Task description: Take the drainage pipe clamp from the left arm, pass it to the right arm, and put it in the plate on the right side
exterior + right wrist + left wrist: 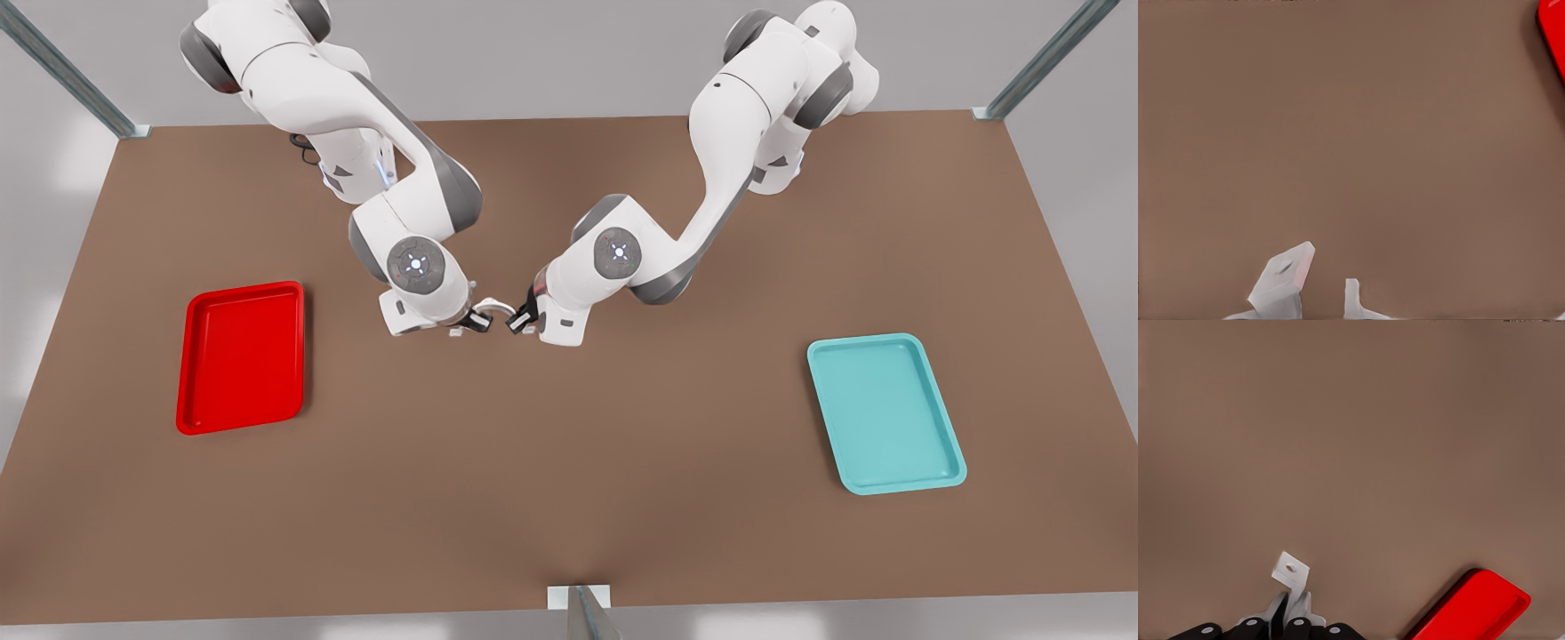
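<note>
The drainage pipe clamp [495, 308], a small white arch, hangs high above the brown table at its middle, between the two grippers. My left gripper [518, 322] comes in from the front view's left and is shut on one end. In the left wrist view the clamp's flat holed tab [1291, 571] sticks out past the black fingers [1251, 628]. My right gripper [480, 320] meets the clamp's other end from the front view's right. In the right wrist view the white clamp [1281, 283] lies very close. The red plate [242, 356] lies flat on the front view's left.
A teal tray [885, 413] lies on the front view's right. The red plate's corner [1478, 610] shows in the left wrist view and its edge [1555, 27] in the right wrist view. Metal frame posts stand at the table's corners and front edge.
</note>
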Robot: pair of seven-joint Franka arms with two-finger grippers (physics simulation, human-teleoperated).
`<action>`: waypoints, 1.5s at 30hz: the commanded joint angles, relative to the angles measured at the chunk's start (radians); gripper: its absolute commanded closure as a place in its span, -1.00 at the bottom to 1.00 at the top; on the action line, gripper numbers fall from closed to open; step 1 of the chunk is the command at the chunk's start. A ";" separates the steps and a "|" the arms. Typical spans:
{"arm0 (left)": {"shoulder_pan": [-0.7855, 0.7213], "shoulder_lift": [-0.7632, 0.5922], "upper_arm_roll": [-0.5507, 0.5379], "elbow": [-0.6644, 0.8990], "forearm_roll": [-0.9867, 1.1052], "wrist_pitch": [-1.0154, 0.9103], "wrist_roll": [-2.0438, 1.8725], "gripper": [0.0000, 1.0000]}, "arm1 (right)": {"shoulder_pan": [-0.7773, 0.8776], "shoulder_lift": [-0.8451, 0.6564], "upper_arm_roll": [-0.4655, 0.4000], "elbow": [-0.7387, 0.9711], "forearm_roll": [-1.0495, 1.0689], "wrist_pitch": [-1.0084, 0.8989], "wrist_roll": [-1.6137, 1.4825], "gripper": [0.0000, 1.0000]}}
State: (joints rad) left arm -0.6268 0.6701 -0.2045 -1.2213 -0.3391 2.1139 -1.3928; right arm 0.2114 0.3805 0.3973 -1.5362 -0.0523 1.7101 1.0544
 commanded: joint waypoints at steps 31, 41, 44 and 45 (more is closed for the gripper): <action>0.584 -0.492 0.168 -0.167 0.370 -0.608 1.327 -1.00 | -0.935 -0.081 0.029 -0.246 -0.011 0.082 -1.079 0.57; 0.582 -0.386 0.168 -0.152 0.377 -0.589 1.328 -1.00 | -1.084 0.047 0.028 -0.325 -0.107 0.252 -1.222 0.57; 0.581 -0.386 0.166 -0.152 0.379 -0.568 1.367 -1.00 | -1.090 0.121 0.028 -0.332 -0.109 0.313 -1.222 0.57; 0.581 -0.386 0.166 -0.152 0.379 -0.565 1.373 -1.00 | -1.090 0.136 0.028 -0.331 -0.109 0.339 -1.222 0.57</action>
State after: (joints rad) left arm -0.0461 0.2849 -0.0381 -1.3734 0.0380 1.5349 -0.3564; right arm -0.8792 0.5110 0.4246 -1.8665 -0.1520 1.9448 0.2369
